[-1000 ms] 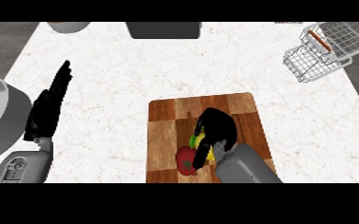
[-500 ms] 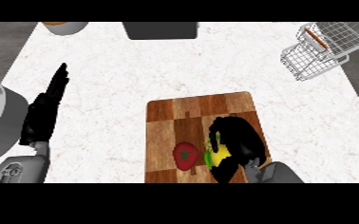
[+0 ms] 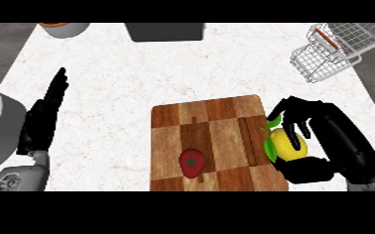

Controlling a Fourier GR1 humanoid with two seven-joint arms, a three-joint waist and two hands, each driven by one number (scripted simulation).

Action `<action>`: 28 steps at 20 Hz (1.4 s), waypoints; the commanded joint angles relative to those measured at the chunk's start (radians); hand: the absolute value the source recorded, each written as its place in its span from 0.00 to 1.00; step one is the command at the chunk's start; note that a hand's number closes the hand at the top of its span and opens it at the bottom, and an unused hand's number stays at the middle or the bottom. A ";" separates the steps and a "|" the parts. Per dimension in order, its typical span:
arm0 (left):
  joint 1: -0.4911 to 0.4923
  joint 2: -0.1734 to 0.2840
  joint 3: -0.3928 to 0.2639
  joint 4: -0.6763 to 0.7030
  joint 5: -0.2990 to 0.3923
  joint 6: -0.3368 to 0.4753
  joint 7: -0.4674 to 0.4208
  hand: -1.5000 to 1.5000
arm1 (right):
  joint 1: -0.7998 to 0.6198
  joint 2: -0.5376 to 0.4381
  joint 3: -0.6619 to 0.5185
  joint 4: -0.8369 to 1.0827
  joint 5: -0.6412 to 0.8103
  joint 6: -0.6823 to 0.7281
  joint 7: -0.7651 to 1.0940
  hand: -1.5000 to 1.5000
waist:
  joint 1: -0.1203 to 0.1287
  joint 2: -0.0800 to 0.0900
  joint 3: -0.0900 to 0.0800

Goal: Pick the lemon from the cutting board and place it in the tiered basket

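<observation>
A round yellow lemon with small green leaves (image 3: 287,145) sits in the robot's black right hand (image 3: 316,144), whose fingers arch over its top while the thumb curls beneath, so the hand is clamped round the fruit; lemon and hand lie just beyond the right edge of the rectangular wooden cutting board (image 3: 212,146), over the counter's front right part. The board is a patchwork of light and dark brown wood blocks with visible grain and rounded corners, and it lies near the front edge of the white, faintly speckled stone counter (image 3: 168,74). On the board's front half rests a smooth red tomato with a dark green star-shaped calyx (image 3: 192,162), well apart from the lemon. The white wire tiered basket (image 3: 333,49), an open mesh of thin rods with a brown-orange piece near its top rail, stands at the counter's back right corner. A dark grey boxy container (image 3: 164,31) sits at the back edge near the middle, and a pale round bowl with an orange-brown rim (image 3: 64,28) at the back left corner. The black left hand (image 3: 45,114) rests by the counter's left edge, fingers straight and together, pointing away.
</observation>
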 commanded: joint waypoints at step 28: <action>-0.022 -0.026 0.006 -0.009 -0.021 -0.063 -0.011 0.50 | -0.506 -0.329 -0.356 0.717 0.258 -0.021 -0.405 1.00 | 0.067 0.016 -0.001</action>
